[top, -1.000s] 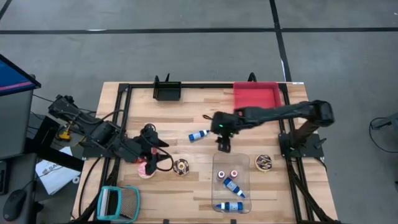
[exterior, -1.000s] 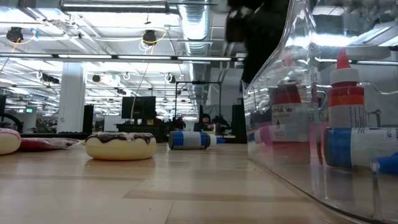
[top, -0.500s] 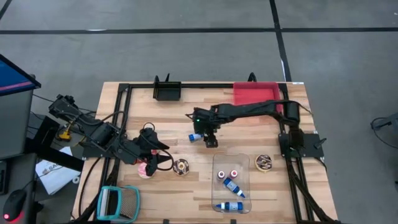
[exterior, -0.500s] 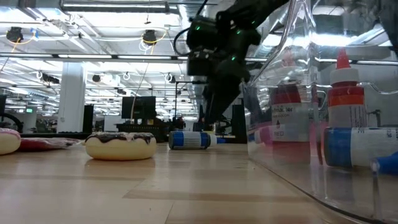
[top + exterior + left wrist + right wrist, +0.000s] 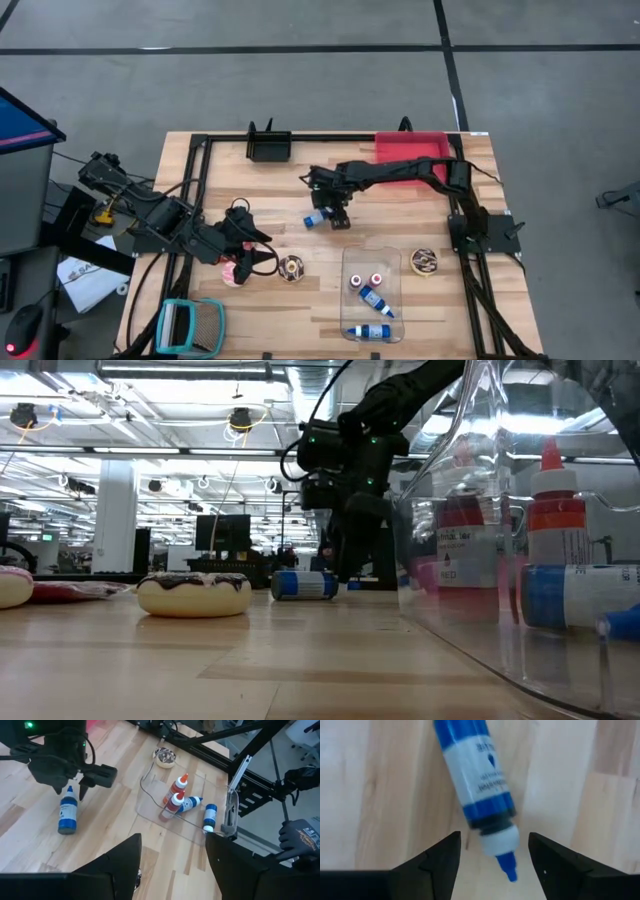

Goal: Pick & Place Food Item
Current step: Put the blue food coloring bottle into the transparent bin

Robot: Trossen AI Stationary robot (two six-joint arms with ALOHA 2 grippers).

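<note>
1. Over the last second the right gripper [image 5: 338, 216] has shifted a little sideways and come down toward the table; it now hangs directly over the blue bottle [image 5: 319, 217].
2. That bottle lies on its side on the bare wood, near the table's middle and well apart from the tray, with its nozzle pointing toward the right wrist camera [image 5: 479, 795].
3. The right fingers [image 5: 427, 865] stand wide apart, one on each side of the cap end, holding nothing; I judge this spread is set so they can drop around the bottle's width.
4. Other bottles [image 5: 374, 300] already sit in the tray, probably the destination.
5. The left gripper [image 5: 250, 252] waits, fingers spread and empty, beside the pink donut [image 5: 234, 274] and the chocolate donut [image 5: 292, 267].
</note>
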